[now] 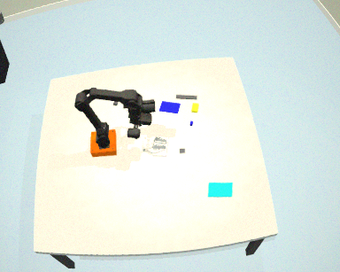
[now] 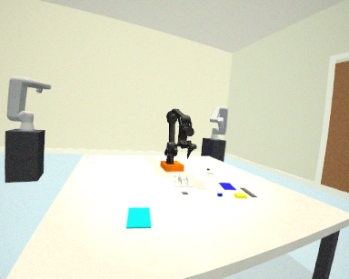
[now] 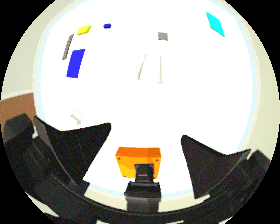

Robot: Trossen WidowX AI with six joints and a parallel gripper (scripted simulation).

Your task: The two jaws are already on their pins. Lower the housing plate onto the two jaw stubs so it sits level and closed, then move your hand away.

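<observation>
A pale gripper-like assembly lies on the table, with two grey-edged jaws (image 1: 159,147) (image 2: 181,180) side by side. In the wrist view the jaws show only as two faint pale outlines, ahead of my fingers. The white housing plate cannot be told apart from the white parts and bright table, so its seating and level cannot be judged. My gripper (image 2: 191,153) (image 3: 147,133) is open and empty. It is raised above the table, back from the jaws toward the robot's orange base, with space between it and the assembly.
The orange base (image 1: 104,148) (image 2: 172,166) (image 3: 138,156) is behind the gripper. A blue plate (image 1: 170,107) (image 3: 75,63), yellow block (image 1: 195,107), dark bar (image 1: 186,97) and small blue piece (image 1: 191,123) lie off to one side. A grey square (image 1: 181,151) is beyond the jaws; a cyan plate (image 1: 220,190) lies farther out.
</observation>
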